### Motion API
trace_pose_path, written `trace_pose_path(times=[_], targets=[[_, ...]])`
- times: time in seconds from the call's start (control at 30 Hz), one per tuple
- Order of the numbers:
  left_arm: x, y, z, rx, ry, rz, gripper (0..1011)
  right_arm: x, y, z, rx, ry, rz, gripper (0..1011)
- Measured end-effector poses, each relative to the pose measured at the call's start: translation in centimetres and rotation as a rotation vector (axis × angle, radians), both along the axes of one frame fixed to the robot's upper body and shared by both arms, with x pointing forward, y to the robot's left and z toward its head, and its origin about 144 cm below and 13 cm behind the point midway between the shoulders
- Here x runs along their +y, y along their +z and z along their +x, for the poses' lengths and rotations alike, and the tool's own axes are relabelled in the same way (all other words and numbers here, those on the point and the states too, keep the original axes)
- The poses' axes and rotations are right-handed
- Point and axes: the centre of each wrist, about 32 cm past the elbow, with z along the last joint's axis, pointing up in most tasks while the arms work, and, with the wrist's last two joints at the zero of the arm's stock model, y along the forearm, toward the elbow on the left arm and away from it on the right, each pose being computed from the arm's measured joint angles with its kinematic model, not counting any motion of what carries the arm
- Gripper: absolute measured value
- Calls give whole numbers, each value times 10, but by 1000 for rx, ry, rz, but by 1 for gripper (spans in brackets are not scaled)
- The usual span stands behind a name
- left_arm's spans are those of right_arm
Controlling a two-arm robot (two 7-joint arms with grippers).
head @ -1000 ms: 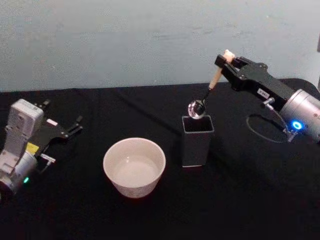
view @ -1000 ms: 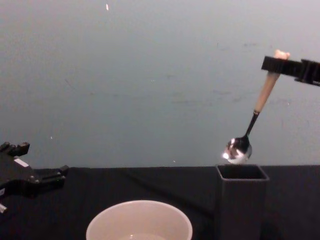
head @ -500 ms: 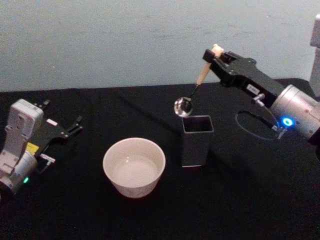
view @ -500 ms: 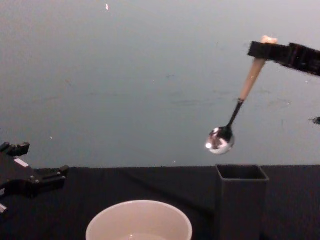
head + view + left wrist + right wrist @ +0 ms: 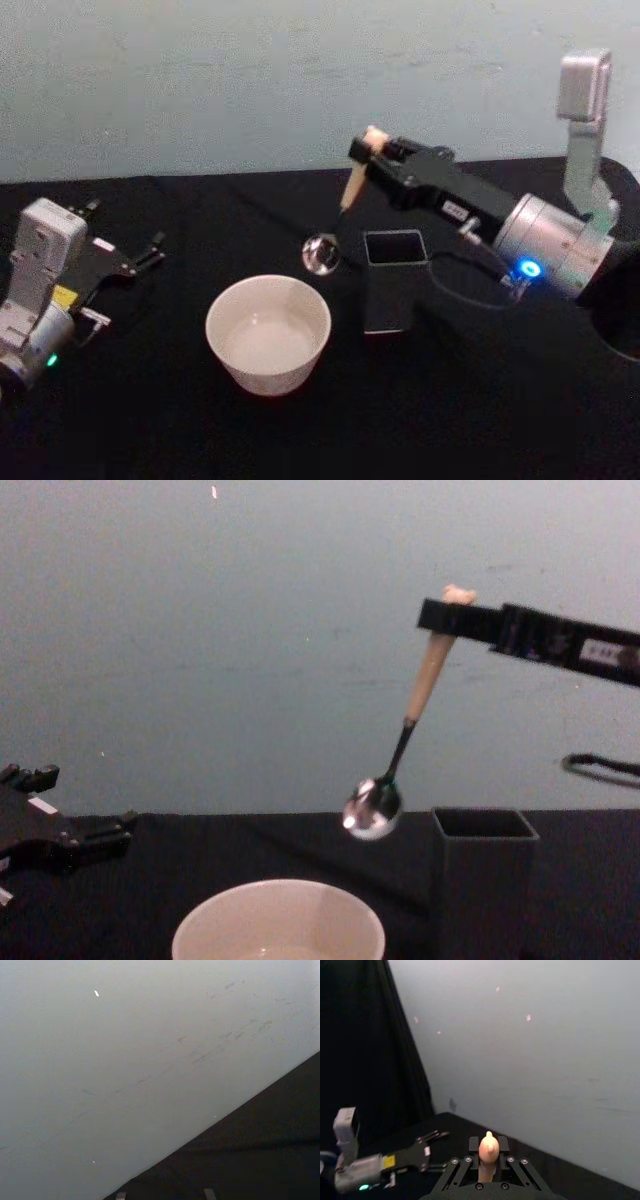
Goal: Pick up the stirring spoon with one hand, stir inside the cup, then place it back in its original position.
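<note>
Right gripper (image 5: 372, 148), upper centre-right of head view, is clamped on the top of the spoon (image 5: 347, 196) handle, just under the bear head. Spoon hangs tilted in the air, bowl lowest, between cup (image 5: 266, 378) at lower centre and holder (image 5: 392, 295) right of it, touching neither. Left gripper (image 5: 143, 258) sits parked at left edge, fingers spread, empty.

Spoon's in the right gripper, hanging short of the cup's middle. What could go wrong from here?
1. The right gripper pinches the stirring spoon only at its handle's top, and it hangs tilted; contact inside the cup may swing or slip it.
2. Its bowl hangs near the cup's holder-side rim; lowering now could strike the rim.
3. The right arm reaches above the holder; dropping might knock it.
The left gripper lies parked, open.
</note>
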Motion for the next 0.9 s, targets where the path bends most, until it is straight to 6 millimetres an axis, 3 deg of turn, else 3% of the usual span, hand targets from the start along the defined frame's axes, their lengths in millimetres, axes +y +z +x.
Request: trace_pose_path(times=[0.9], targets=[[0, 0, 0, 0, 0, 0, 1001, 30, -36, -2, -7, 119, -137, 214]])
